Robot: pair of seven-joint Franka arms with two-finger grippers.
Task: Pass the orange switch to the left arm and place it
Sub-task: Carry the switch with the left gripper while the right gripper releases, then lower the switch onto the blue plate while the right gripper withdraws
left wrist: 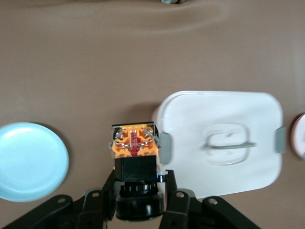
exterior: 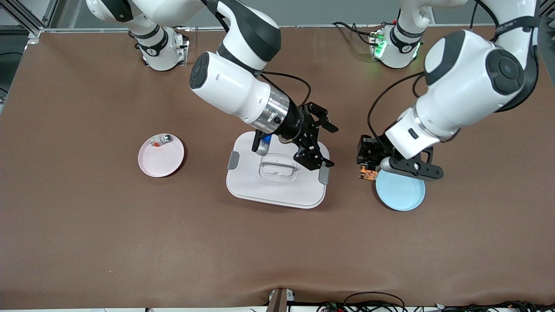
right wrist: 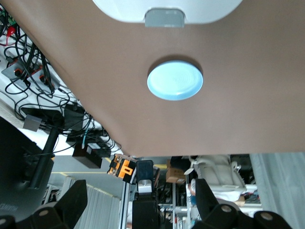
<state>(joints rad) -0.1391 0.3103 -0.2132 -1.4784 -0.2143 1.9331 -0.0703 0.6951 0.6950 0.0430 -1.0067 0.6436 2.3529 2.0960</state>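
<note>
The orange switch [exterior: 367, 174] is a small black block with an orange face. My left gripper [exterior: 368, 165] is shut on it and holds it in the air over the table between the box [exterior: 277, 186] and the blue plate [exterior: 399, 190]. In the left wrist view the switch [left wrist: 135, 143] sits between that gripper's [left wrist: 138, 175] fingers, with the white box [left wrist: 224, 143] beside it. My right gripper [exterior: 332, 146] is open and empty, over the box's edge toward the left arm's end. In the right wrist view its jaws [right wrist: 140, 191] stand wide apart, and the switch [right wrist: 121, 168] shows farther off.
A pink plate [exterior: 161, 158] toward the right arm's end holds a clear-silvery small part [exterior: 161, 141]. The blue plate also shows in the left wrist view [left wrist: 28, 160] and the right wrist view [right wrist: 175, 79]. Brown table [exterior: 277, 242] stretches toward the front camera.
</note>
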